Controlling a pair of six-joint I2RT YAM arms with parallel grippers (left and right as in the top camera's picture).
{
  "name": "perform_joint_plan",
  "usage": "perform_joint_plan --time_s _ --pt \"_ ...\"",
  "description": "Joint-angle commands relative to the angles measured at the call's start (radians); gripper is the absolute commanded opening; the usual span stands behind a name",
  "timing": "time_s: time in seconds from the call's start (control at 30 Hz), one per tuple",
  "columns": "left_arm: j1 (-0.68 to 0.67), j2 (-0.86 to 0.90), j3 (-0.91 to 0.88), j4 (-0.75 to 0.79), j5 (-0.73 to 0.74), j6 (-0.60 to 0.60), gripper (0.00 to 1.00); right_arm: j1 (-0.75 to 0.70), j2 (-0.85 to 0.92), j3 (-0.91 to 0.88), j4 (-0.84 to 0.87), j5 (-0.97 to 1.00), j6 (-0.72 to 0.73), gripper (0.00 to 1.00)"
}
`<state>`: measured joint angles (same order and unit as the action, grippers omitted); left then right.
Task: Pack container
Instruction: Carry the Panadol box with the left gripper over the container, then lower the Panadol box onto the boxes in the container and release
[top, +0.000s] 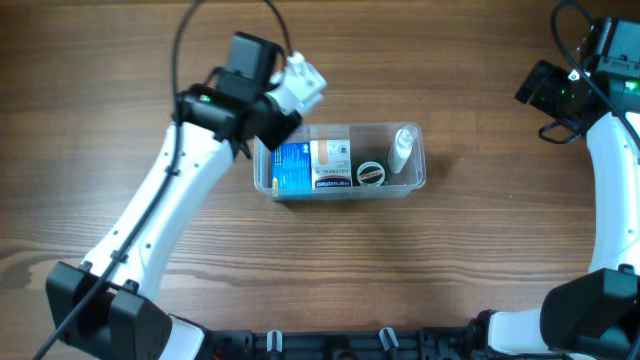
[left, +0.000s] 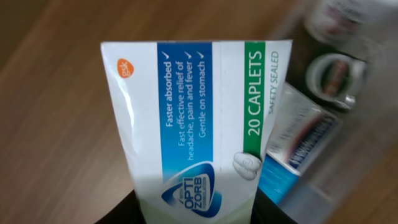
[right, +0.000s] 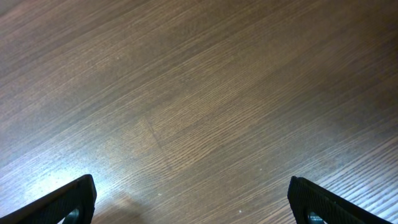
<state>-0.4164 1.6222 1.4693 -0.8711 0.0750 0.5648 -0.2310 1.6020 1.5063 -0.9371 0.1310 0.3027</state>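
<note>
The clear plastic container (top: 418, 176) sits mid-table. Inside lie a blue box (top: 291, 167), a white and orange box (top: 331, 160), a round tape roll (top: 371, 173) and a small white bottle (top: 402, 148). My left gripper (top: 283, 100) is shut on a white, blue and green caplet box (top: 306, 82) (left: 199, 118), held above the container's left end. In the left wrist view the roll (left: 333, 78) and a box (left: 298, 134) show blurred behind it. My right gripper (right: 193, 205) is open and empty over bare wood, at the far right in the overhead view (top: 540, 88).
The wooden table (top: 450, 260) surrounds the container. The left arm (top: 150, 230) slants across the left half. The right arm (top: 610, 180) stands along the right edge.
</note>
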Motion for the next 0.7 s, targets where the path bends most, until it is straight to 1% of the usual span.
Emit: perform_joint_plan --time_s 0.0,0.17,0.27,0.33,0.37,0.43,0.47,0.57,0.6,0.63,0.67 --pt "-0.067 0.002 0.0 -0.056 0.014 0.049 0.42 0.001 -0.021 0.008 0.002 -0.005 0.013 1.0" --pt "-0.074 0.033 -0.064 -0.078 0.073 0.211 0.44 0.001 -0.021 0.008 0.002 -0.005 0.012 1.0" --pt "-0.074 0.087 -0.072 -0.076 0.074 0.298 0.45 0.001 -0.021 0.008 0.002 -0.005 0.012 1.0" --pt "-0.073 0.131 -0.073 -0.072 0.074 0.35 0.48 0.001 -0.021 0.008 0.002 -0.005 0.013 1.0" --pt "-0.072 0.161 -0.074 -0.049 0.074 0.353 0.5 0.001 -0.021 0.008 0.002 -0.005 0.012 1.0" --pt "-0.072 0.194 -0.074 -0.011 0.074 0.354 0.5 0.001 -0.021 0.008 0.002 -0.005 0.012 1.0" --pt "-0.072 0.21 -0.074 -0.002 0.074 0.372 0.5 0.001 -0.021 0.008 0.002 -0.005 0.012 1.0" --pt "-0.072 0.217 -0.073 0.004 0.073 0.371 0.54 0.001 -0.021 0.008 0.002 -0.005 0.012 1.0" --pt "-0.072 0.21 -0.073 0.013 0.074 0.37 0.53 0.001 -0.021 0.008 0.002 -0.005 0.012 1.0" --pt "-0.072 0.201 -0.073 0.023 0.074 0.367 0.5 0.001 -0.021 0.008 0.002 -0.005 0.012 1.0" --pt "-0.072 0.193 -0.073 0.03 0.074 0.343 0.49 0.001 -0.021 0.008 0.002 -0.005 0.012 1.0"
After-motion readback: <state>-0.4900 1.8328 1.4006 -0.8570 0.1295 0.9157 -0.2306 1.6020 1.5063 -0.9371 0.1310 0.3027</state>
